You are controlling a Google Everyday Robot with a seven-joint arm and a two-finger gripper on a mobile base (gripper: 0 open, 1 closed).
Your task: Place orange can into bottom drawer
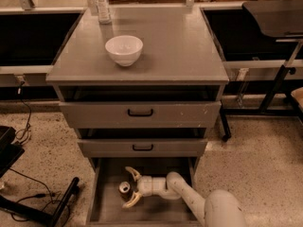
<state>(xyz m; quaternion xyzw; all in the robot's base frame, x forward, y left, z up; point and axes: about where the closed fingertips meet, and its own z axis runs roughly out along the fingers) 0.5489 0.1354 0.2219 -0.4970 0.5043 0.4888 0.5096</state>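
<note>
**Can upright in the drawer, gripper spread wide**

The can [124,187] stood upright on the floor of the open bottom drawer [108,210], silver top up, left of centre. The gripper [129,187] sat low inside the drawer, fingers spread wide on either side of the can and holding nothing. Whether a finger touched it could not be told. The can was probably light, thin-walled and smooth, so easily dented or tipped. A gentle grip across the mid-body would suit it best.

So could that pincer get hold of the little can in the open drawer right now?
Probably yes. The pincer is down inside the bottom drawer, open, with the orange can standing between its spread fingertips and nothing else in the way.
</note>
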